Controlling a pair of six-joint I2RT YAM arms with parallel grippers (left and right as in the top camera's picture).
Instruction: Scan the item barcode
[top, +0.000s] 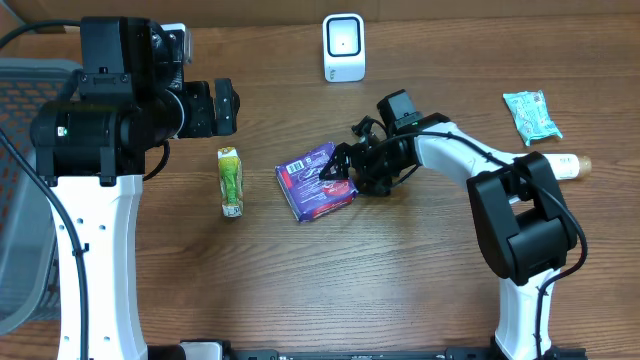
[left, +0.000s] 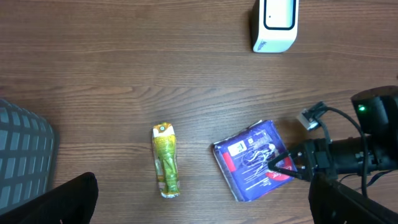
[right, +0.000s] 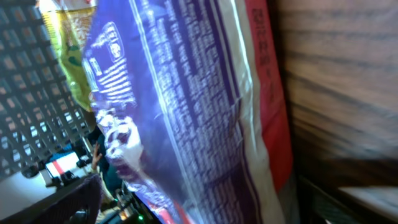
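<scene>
Right tool (top: 340, 174), jaws apart, straddles purple packet's (top: 310, 182) 3 o'clock edge, seemingly to carry it to the 12 o'clock scanner (top: 343, 47).

Light: bright, even, from overhead; soft faint shadows on the worktop (top: 400, 280).
Glare: pale sheen on the purple packet (right: 186, 106).
Blur: right wrist view smeared, wood grain streaked.

purple packet (top: 318, 180), green pouch (top: 230, 181), teal packet (top: 531, 115), scanner (top: 343, 47), basket (top: 25, 200), bottle (top: 567, 165): one of each.
</scene>
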